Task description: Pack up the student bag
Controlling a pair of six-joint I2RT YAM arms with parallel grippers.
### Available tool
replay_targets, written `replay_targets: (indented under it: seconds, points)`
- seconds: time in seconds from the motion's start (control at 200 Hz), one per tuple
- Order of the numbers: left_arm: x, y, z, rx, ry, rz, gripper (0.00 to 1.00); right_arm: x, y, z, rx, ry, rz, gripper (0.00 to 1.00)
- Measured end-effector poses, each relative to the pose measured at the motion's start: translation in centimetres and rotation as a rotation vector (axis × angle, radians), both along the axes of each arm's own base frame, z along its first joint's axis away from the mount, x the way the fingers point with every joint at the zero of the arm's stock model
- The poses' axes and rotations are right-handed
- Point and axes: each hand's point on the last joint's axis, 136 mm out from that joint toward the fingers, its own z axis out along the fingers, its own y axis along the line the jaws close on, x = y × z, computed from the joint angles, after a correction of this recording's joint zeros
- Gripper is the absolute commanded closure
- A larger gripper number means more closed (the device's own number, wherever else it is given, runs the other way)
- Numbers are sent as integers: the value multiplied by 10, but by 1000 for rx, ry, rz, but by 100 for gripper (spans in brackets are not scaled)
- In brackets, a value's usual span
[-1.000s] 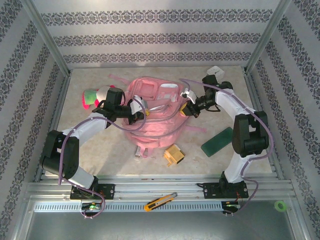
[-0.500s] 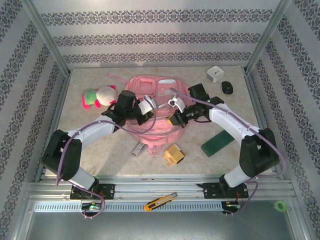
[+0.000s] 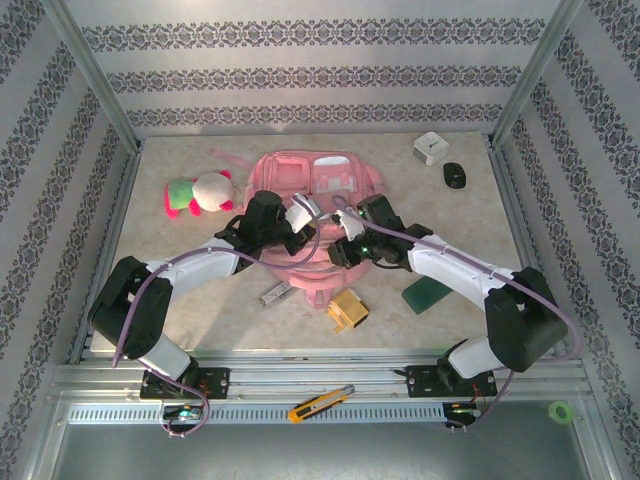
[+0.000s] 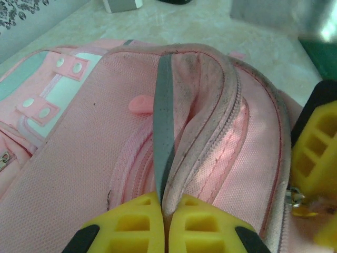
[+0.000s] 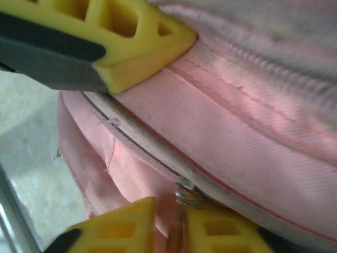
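A pale marbled table sits inside walls papered in dark floral stripes. Nearest me, on the metal rail by my bases, lies an orange utility knife. Just past it on the table are a yellow block and a dark green case. The student bag lies mid-table, its near end bunched up between my two arms. My left pincer is clenched on a raised fold of its pink rim beside the zip. My right pincer straddles a pink tab under the zip ring; I cannot tell whether it presses it. Left of the bag lies a plush toy. At the far right are a white box and a small black object.
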Motion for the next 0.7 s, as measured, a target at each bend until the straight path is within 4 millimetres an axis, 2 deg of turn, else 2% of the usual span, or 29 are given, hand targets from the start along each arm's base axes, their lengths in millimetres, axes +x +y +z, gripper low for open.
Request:
replay_targets:
  seconds: [0.095,0.215,0.27,0.385,0.515,0.66,0.7]
  points:
    - [1,-1,3,-24,5,11,100,2,3,1,0,-35,-31,73]
    - [2,-1,4,-49,7,23,100,9,-1,1,-14,-68,-87,94]
    - [3,-1,5,-59,12,31,100,10,-3,2,-19,-85,-104,98]
    - [6,-1,8,-77,13,60,100,9,-1,13,2,-128,-134,99]
    - [10,-2,12,-105,16,102,100,6,13,29,71,-158,-155,98]
    - [11,-3,6,-126,59,127,100,4,27,23,98,-128,-193,96]
    - [11,-3,4,-129,70,130,100,3,29,19,102,-120,-204,93]
